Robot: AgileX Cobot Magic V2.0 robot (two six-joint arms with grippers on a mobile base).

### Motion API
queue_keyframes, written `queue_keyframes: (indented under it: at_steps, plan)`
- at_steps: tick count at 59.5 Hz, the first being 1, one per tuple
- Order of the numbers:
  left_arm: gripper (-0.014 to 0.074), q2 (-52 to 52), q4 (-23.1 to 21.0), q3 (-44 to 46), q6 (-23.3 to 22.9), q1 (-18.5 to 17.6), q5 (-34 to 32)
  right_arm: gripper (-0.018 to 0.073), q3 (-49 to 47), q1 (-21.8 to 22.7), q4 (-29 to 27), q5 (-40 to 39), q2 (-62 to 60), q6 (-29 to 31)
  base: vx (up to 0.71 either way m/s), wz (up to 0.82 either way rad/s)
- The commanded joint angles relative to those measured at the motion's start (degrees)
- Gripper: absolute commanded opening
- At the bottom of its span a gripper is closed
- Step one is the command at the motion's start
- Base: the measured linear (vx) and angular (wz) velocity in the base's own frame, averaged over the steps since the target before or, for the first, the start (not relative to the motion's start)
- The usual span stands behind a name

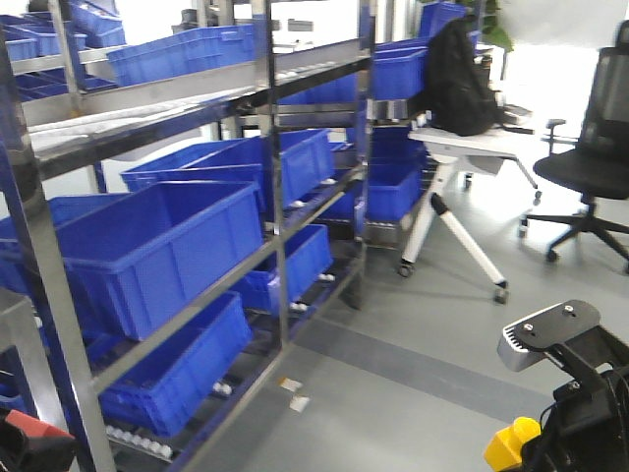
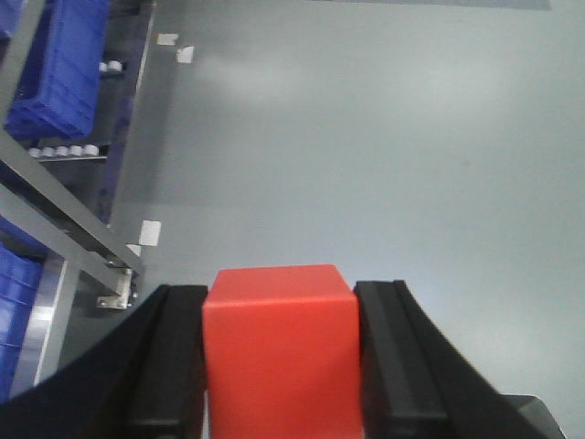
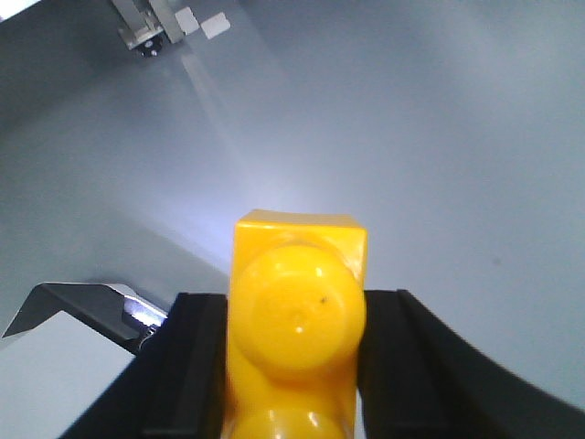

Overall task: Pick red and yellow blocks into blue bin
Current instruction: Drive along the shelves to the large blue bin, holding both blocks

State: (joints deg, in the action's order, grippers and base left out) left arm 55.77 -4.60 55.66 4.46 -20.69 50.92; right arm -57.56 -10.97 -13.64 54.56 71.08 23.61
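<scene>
Aloft: red cube [image 2: 279,352], yellow brick [image 3: 297,320]

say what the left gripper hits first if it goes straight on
Probably only the bare grey floor: beyond the red cube clamped in the left gripper nothing else lies ahead; the shelf rack stands off left.

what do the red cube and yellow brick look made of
The red cube looks matte and evenly coloured, with softly rounded edges and no shine: dull plastic or foam, hard to say. The yellow brick is likely moulded plastic, glossy, with highlights on its round stud.
</scene>
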Motion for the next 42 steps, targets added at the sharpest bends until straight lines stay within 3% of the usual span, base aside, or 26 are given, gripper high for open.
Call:
queue_keyframes:
  at_steps: [1, 42]
  plan:
    - [0.0234, -0.86, -0.66, 1.41, -0.14, -0.27, -3.69, 0.0244, -1.54, 0.16, -0.41, -2.13, -1.41, 0.55, 0.36, 0.24]
    - [0.0234, -0.86, -0.66, 1.41, -0.14, -0.27, -3.69, 0.0244, -1.54, 0.16, -0.41, -1.95, -1.41, 0.55, 0.30, 0.49]
